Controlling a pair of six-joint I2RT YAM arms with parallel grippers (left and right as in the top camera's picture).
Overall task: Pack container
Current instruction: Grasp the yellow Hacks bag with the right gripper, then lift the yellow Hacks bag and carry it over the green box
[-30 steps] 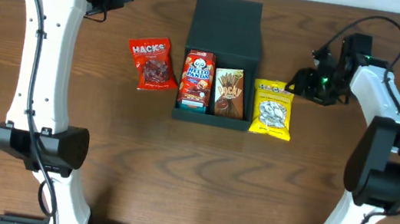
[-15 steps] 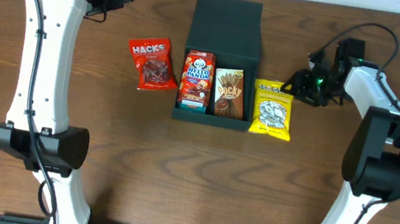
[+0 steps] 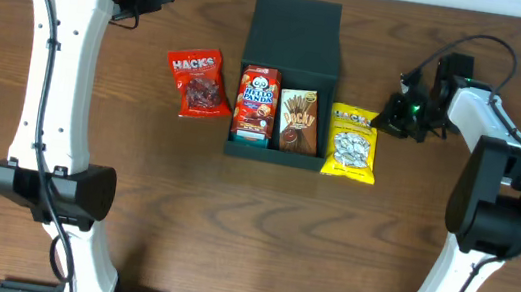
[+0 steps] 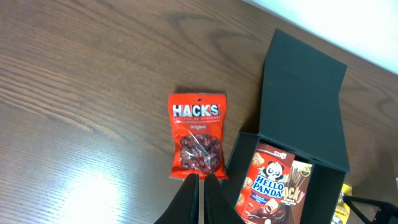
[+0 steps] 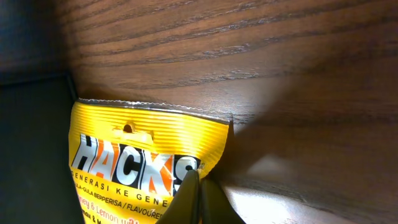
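Right of the container (image 3: 294, 29), the right gripper (image 5: 193, 179) snaps shut at a corner of the yellow Hacks pack (image 3: 353, 143), nudging it closer; lifting likely follows.

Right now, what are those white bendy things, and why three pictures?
They are two robot arms, a left arm and a right arm, each ending in a two-finger gripper. One picture looks down from above the table; the others come from wrist cameras. On the table sits a green container, lid open, with a Hello Panda box and a Pocky box inside. A red Hacks bag and a yellow Hacks bag lie beside it. Both grippers are shut: the left gripper holds nothing, the right gripper is at the yellow bag's edge.
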